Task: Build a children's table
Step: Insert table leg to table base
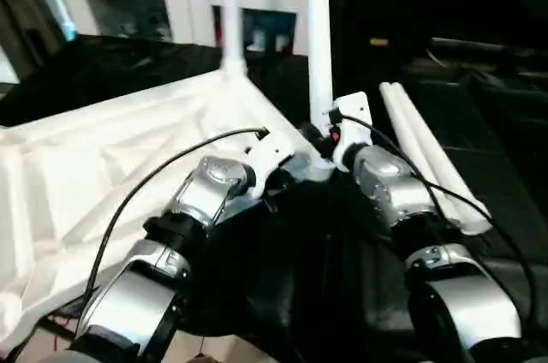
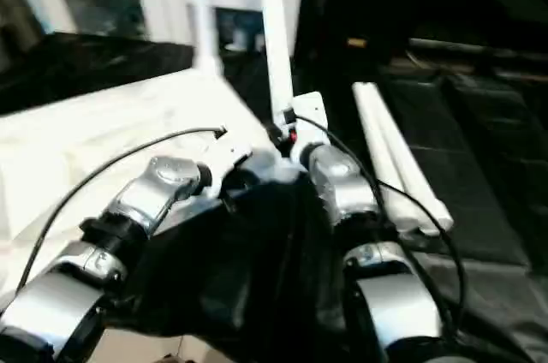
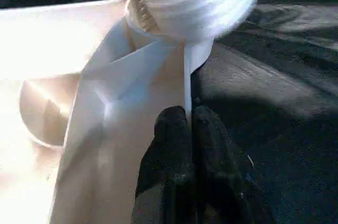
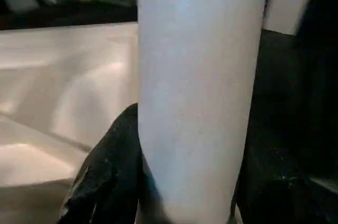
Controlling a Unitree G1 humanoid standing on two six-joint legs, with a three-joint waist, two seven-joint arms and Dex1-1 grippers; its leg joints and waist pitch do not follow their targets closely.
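A: So, where does the table stand right now?

B: The tabletop (image 1: pixel 128 149) lies upside down on the dark surface (image 1: pixel 479 123), ribbed underside up, on the left of the scene. One leg (image 1: pixel 232 12) already stands upright in the far corner socket. A second leg (image 1: pixel 318 38) stands upright at the near right corner, and two more legs (image 1: pixel 428 157) lie side by side on the surface to the right, just beside the right arm.

A: And the grippers?

B: The right gripper (image 4: pixel 185 182) has its fingers (image 4: pixel 105 182) spread around that second leg, one on either side, gripping its lower part. The left gripper (image 3: pixel 189 129) has its fingers pressed together, tips right at the thin edge of the tabletop (image 3: pixel 132 76) just below the corner socket (image 3: pixel 195 2) (whether they pinch that rib or merely rest against it, I can't tell).

A: What makes this step go well?

B: By my reading, the leg is being seated in the socket. I'd keep it truly upright so its end meets the socket squarely, and let the left gripper steady the corner so the top doesn't slide or tip on the surface. Press straight down along the leg, not sideways; a tilted push would likely jam it or lever the corner up.
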